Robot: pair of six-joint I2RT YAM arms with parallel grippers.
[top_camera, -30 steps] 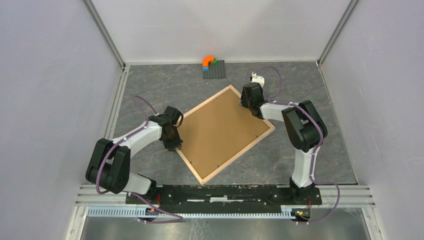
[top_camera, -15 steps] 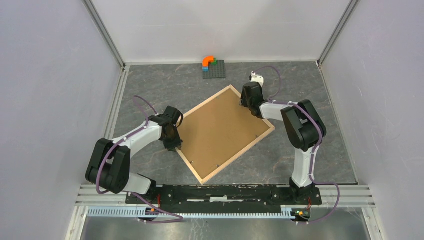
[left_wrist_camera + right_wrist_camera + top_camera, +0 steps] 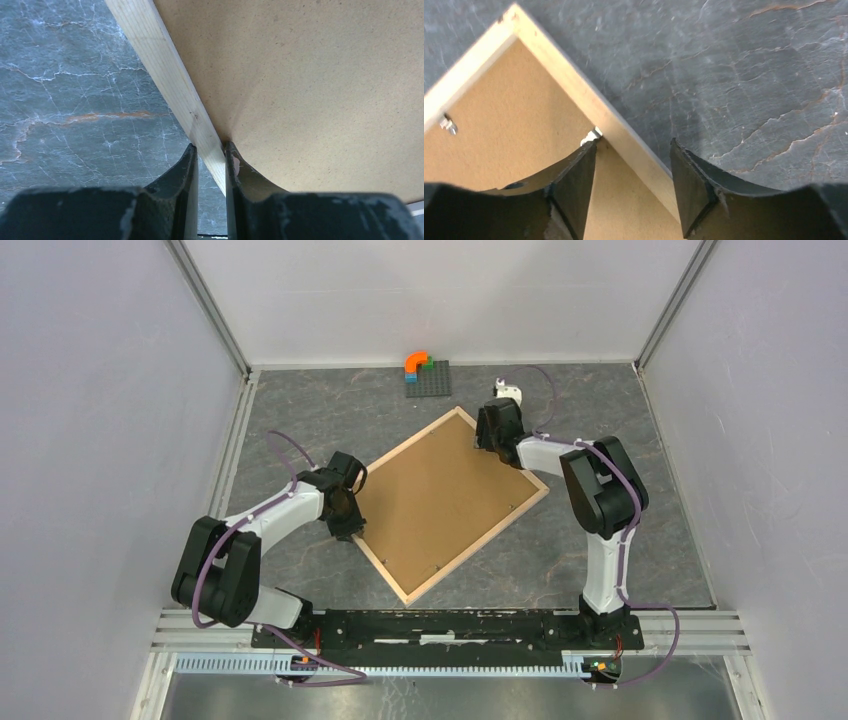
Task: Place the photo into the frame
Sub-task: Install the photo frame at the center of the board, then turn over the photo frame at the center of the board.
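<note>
Your left claw [image 3: 211,148] is pinched tight on the left rail of the frame [image 3: 478,546]. The frame lies back side up, turned cornerwise, in the middle of the desk [image 3: 330,410], with the brown backing board [image 3: 450,500] filling it. Your right claw [image 3: 633,143] stands spread astride the rail just beside the frame's far corner, one finger inside against a small metal clip [image 3: 593,134], the other outside over the desk, gripping nothing.

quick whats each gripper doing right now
left gripper: closed on a rail of the frame
right gripper: open, jaws astride another rail near the frame's corner, not clamping it
</note>
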